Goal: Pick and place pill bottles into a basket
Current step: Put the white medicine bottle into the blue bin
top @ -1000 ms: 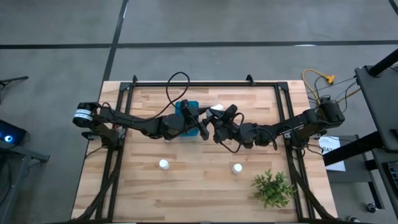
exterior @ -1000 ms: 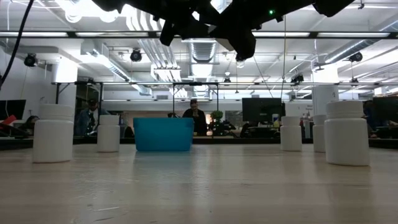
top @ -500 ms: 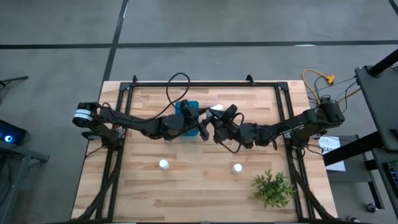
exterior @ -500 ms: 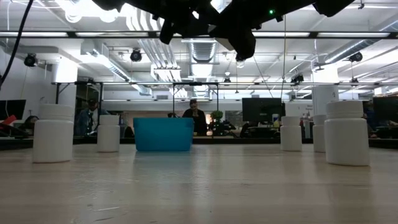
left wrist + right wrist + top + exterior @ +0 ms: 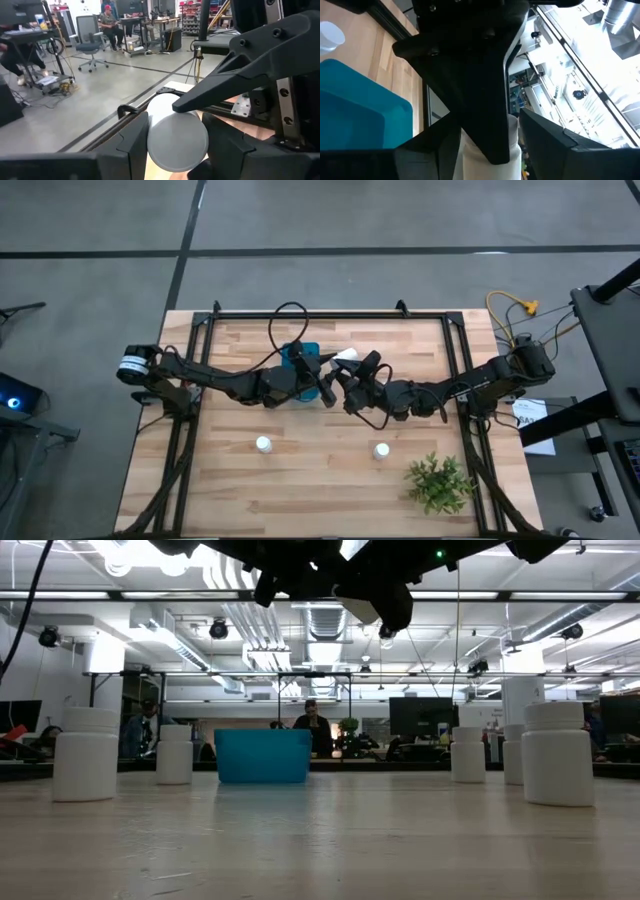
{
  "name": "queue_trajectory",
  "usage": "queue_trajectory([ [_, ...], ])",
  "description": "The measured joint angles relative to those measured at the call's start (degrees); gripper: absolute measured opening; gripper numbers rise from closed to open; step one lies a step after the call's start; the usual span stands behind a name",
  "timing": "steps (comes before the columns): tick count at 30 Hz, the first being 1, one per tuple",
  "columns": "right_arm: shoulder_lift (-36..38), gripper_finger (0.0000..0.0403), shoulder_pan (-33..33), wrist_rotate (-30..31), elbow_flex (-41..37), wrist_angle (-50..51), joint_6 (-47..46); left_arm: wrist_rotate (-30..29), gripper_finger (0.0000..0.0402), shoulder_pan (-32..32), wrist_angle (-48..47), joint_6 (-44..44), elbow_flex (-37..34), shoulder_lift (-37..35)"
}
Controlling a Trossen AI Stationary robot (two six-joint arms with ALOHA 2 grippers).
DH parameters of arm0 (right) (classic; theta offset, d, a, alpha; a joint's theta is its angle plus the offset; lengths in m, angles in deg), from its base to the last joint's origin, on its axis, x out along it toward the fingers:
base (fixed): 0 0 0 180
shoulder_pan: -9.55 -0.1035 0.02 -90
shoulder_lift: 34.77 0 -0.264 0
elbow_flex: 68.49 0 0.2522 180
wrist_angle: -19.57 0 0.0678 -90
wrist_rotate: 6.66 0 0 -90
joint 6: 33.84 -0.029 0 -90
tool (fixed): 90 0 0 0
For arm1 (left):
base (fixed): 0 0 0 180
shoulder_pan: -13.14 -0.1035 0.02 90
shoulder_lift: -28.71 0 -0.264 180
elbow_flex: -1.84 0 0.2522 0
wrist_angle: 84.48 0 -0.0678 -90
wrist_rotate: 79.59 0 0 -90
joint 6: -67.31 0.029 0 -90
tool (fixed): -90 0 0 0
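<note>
A white pill bottle (image 5: 346, 355) is held in the air between my two grippers, just right of the blue basket (image 5: 300, 356). My left gripper (image 5: 327, 370) is shut on it, and the bottle's round end faces the left wrist view (image 5: 177, 142). My right gripper (image 5: 347, 375) comes from the right and is part open around the same bottle (image 5: 490, 160), letting it go. Two more bottles stand upright on the table's near half (image 5: 263, 444) (image 5: 380, 450). The low view shows several bottles standing around the basket (image 5: 263, 756). My left gripper pinches the bottle's round side wall (image 5: 150, 142) between its two fingers, which lie on either side of it. The bottle is lifted clear of the table, its axis along the fingers. My right gripper has the bottle's body (image 5: 512, 155) between its two fingers, coming level from the table's right. One finger (image 5: 240, 75) lies across the bottle's side. My left gripper hides most of the contact.
A green leafy plant (image 5: 440, 483) stands at the near right of the table. Black frame rails run along the table's left, right and far edges. In the low view, bottles stand at left (image 5: 85, 753) and right (image 5: 557, 752).
Both grippers have stayed together over the basket's right side. My left gripper has turned a little at the wrist, and my right gripper has edged slightly toward it. The bottle has stayed lifted between them.
</note>
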State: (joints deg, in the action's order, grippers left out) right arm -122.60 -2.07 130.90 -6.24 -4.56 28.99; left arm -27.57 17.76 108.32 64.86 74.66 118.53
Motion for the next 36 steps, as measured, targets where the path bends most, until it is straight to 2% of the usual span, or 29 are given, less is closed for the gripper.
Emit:
queue_trajectory([
  [11, 4.1, 0.0196, -0.2, 1.4, 0.1, 5.6, -5.6, -5.7, 0.0146, 0.2, -9.7, 1.6, -0.3, -5.7],
  [16, 8.1, 0.0195, -1.0, -2.7, 0.1, 13.2, -11.8, -6.4, 0.0146, 0.2, -17.3, 1.4, -0.2, -10.4],
  [20, 11.5, 0.0194, -0.9, -5.8, 0.0, 18.4, -16.8, -6.4, 0.0146, 0.3, -22.8, 1.2, -0.1, -14.6],
  [27, 15.4, 0.0194, -0.9, -10.3, 0.0, 24.1, -21.0, -6.3, 0.0146, 0.2, -38.6, -3.4, 1.5, -20.4],
  [33, 15.7, 0.0194, -0.9, -11.0, 0.0, 24.5, -21.5, -4.3, 0.0146, -0.8, -49.2, -7.5, 4.5, -21.9],
  [36, 15.7, 0.0194, -0.2, -14.2, 0.0, 24.7, -22.7, -1.0, 0.0146, -2.3, -52.7, -8.2, 6.1, -21.4],
])
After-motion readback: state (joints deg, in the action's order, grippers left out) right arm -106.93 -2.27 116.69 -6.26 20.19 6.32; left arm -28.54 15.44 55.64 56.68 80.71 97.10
